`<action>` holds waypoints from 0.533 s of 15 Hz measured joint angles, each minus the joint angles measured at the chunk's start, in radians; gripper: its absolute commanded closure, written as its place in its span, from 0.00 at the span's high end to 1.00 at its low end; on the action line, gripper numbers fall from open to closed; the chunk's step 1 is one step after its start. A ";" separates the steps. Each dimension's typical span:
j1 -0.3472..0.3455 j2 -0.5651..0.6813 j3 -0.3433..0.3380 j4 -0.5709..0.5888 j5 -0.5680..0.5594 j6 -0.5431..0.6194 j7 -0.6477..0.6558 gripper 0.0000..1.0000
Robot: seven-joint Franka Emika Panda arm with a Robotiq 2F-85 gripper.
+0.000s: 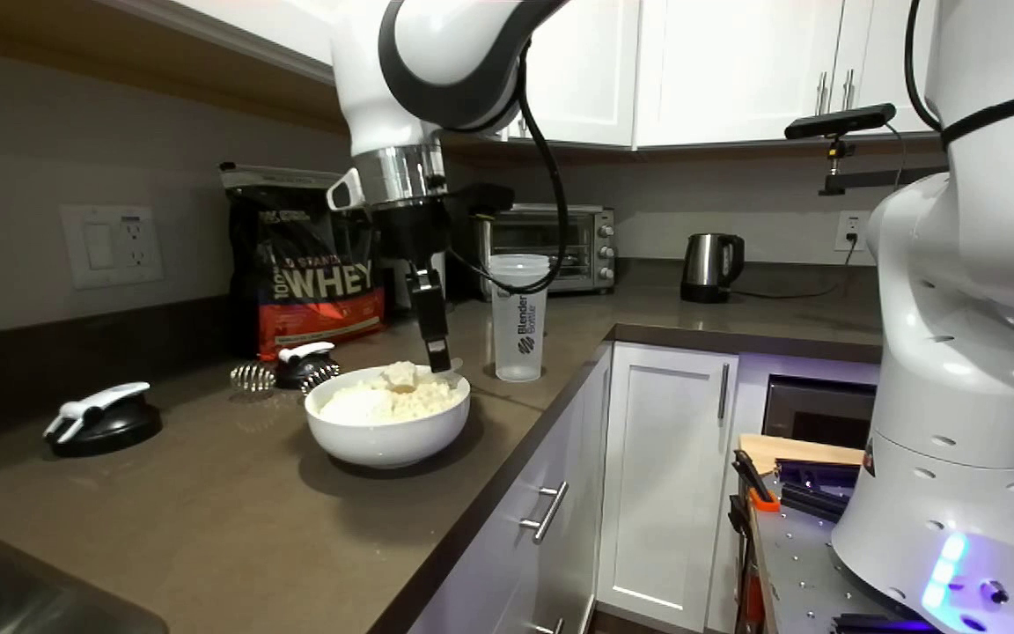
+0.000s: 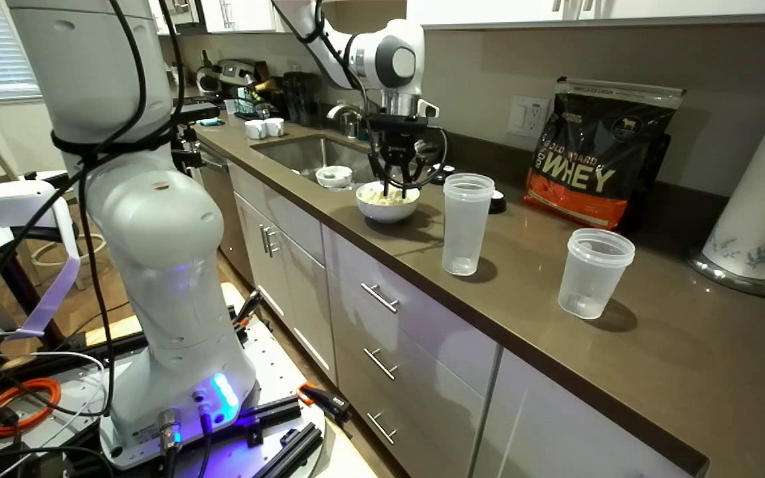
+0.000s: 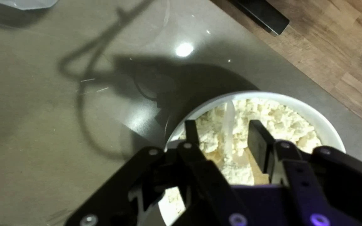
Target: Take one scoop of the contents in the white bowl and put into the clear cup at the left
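The white bowl (image 1: 384, 445) stands on the counter, also in an exterior view (image 2: 386, 214) and the wrist view (image 3: 328, 130). It holds the cream powder contents (image 3: 281, 116), also visible in an exterior view (image 1: 375, 403). A see-through scoop handle (image 3: 229, 125) sticks up from the powder; a powder heap sits at its lower end. My gripper (image 3: 223, 125) points down over the bowl, its fingers apart on either side of the handle with gaps visible. It also shows in both exterior views (image 1: 439, 357) (image 2: 394, 191). The tall clear cup (image 2: 465, 229) stands upright near the bowl (image 1: 519, 339).
A shorter clear tumbler (image 2: 593, 275) and paper-towel roll (image 2: 758, 206) stand farther along the counter. The whey bag (image 1: 313, 264) leans at the wall. Black lids (image 1: 106, 423) (image 1: 306, 363) lie near the bowl. The sink (image 2: 316, 156) and counter edge are close.
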 measured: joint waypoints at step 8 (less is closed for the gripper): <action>0.000 0.000 0.002 -0.008 -0.001 -0.025 0.000 0.18</action>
